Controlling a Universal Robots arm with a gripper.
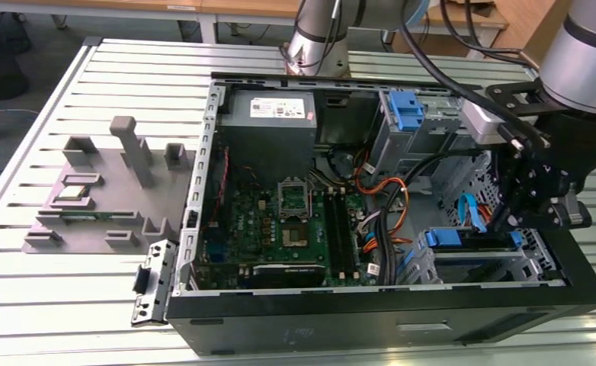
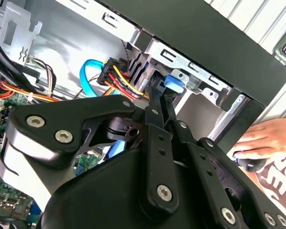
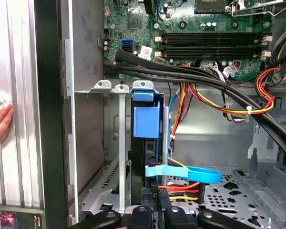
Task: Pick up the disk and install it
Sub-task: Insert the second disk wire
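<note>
The disk (image 3: 145, 119) stands on edge inside the drive cage (image 3: 101, 143) of the computer case (image 1: 379, 320); the claw (image 3: 155, 210) is clenched on its end

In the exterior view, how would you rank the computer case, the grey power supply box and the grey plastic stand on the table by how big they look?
Largest to smallest:
1. computer case
2. grey plastic stand
3. power supply box

The stand sits nearer that camera's left foreground, so its lead over the box may partly come from nearness.

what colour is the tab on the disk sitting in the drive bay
Blue. The tab on the disk shows best in the first wrist view.
</note>
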